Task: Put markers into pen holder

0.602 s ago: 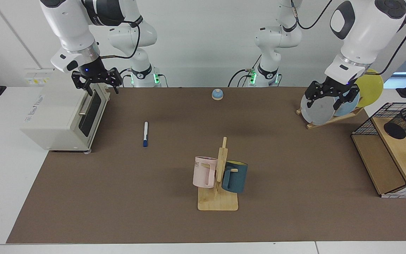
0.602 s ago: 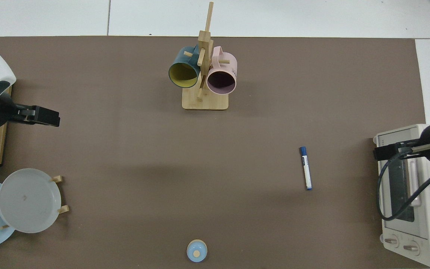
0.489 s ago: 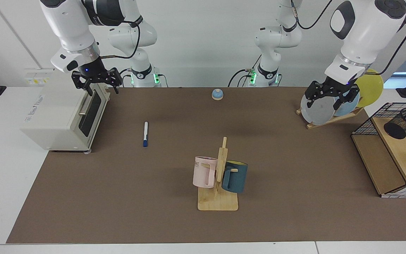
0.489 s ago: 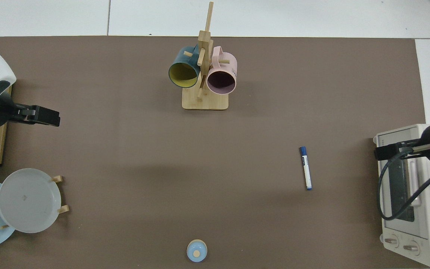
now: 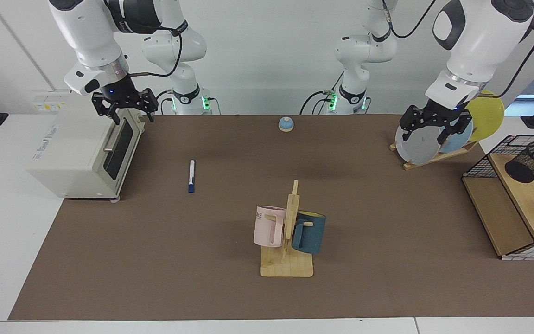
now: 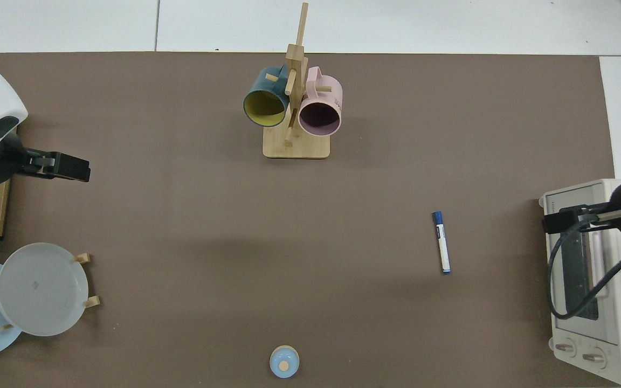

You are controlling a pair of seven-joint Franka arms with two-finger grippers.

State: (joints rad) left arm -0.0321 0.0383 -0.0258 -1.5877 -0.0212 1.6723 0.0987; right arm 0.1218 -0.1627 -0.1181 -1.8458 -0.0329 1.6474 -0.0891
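The marker (image 5: pixel 191 176) (image 6: pixel 441 242), white with a dark blue cap, lies flat on the brown mat, cap toward the near edge in the facing view. The pen holder (image 5: pixel 532 161), a small black mesh cup, sits tilted on the wooden shelf at the far right of that view; the top view does not take it in. My right gripper (image 5: pixel 125 112) (image 6: pixel 552 222) hangs open and empty above the toaster oven's front corner, up and left of the marker. My left gripper (image 5: pixel 434 130) (image 6: pixel 80 170) hangs open and empty in front of the plates, left of the pen holder.
A toaster oven (image 5: pixel 81 153) stands at the mat's left edge. A wooden mug tree (image 5: pixel 290 222) with a pink and a teal mug is mid-front. A plate rack (image 5: pixel 427 160), a blue bell (image 5: pixel 286 124) and a wire-grid shelf (image 5: pixel 480 167) are also here.
Both grippers have stayed at the same height. The marker and pen holder have not moved.
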